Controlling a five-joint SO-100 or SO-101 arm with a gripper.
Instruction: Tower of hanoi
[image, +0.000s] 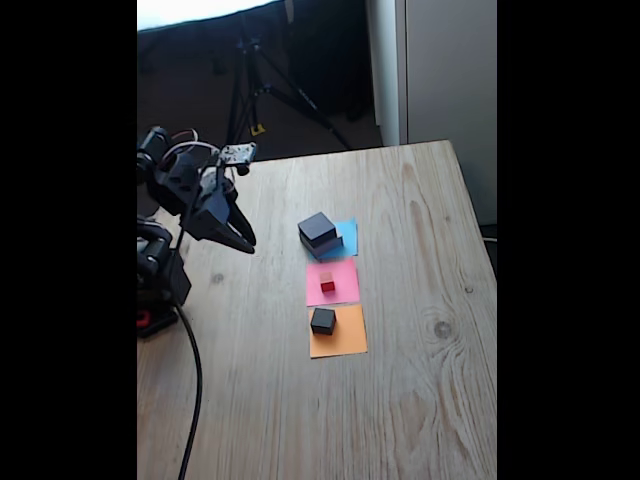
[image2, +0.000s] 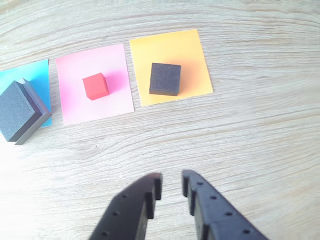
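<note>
Two dark blocks (image: 320, 235) (image2: 20, 110) are stacked on the blue paper square (image: 348, 232), the smaller one on top. The tiny red cube (image: 327, 283) (image2: 95, 86) sits on the pink paper (image: 343, 285) (image2: 75, 107). A small dark block (image: 323, 320) (image2: 165, 78) rests on the orange paper (image: 345, 340) (image2: 192, 55). My gripper (image: 250, 243) (image2: 172, 184) hovers above the bare wood, left of the stack in the fixed view and well short of all the blocks. Its fingers are slightly apart with nothing between them.
The arm's base (image: 158, 275) stands at the table's left edge, and a black cable (image: 192, 380) runs from it toward the front. A tripod (image: 255, 80) stands on the floor behind the table. Bare wood (image: 420, 380) lies right of and in front of the papers.
</note>
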